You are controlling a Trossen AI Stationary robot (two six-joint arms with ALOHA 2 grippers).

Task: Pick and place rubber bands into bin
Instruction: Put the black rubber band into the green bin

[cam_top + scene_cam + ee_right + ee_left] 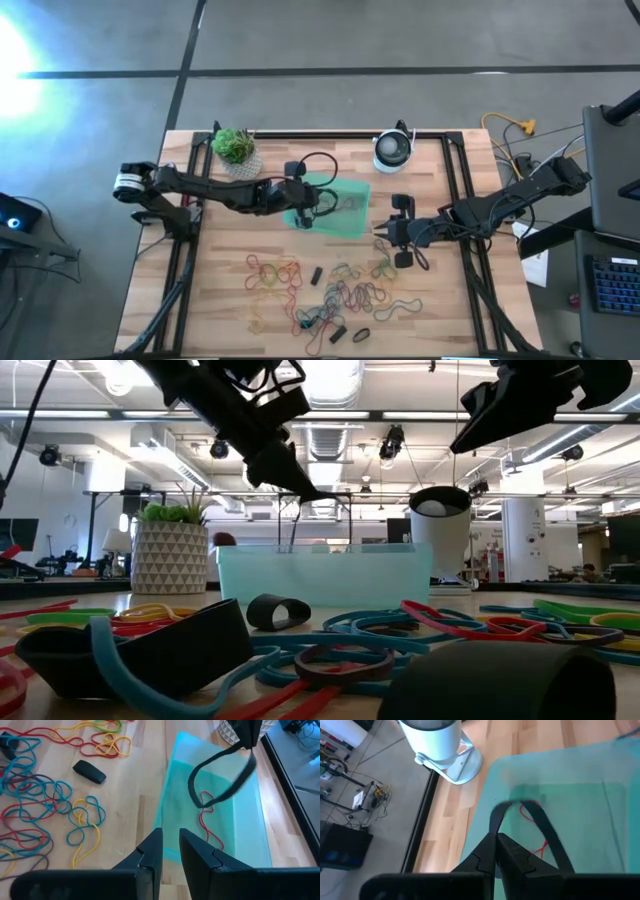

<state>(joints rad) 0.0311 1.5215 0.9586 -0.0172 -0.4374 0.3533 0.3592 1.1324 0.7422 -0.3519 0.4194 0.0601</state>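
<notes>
Left gripper (pixel 496 836) pressed together on a wide dark rubber band (pixel 540 827), pinching one end of it and holding the loop in the air. Directly under this pincer, the green bin (pixel 580 775), with the dark loop hanging down over its inside and a thin red band (pixel 532 810) lying on its floor below the loop. Beyond the fingertips and past the bin's far wall, a round white device (pixel 437 742) on the wooden table (pixel 455 820). Right gripper (pixel 170 842) just beside the bin's near wall, fingers a little apart, nothing seen between them, pointing toward the same dark loop (pixel 222 772) held ahead of it. To one side of this second pincer, on the bare wood, the loose rubber bands (pixel 45 805) in red, blue, yellow and green, with a short black band (pixel 90 771) among them. Behind the left pincer, a small white pot with a green plant (pixel 236 148) near the table's back edge.
</notes>
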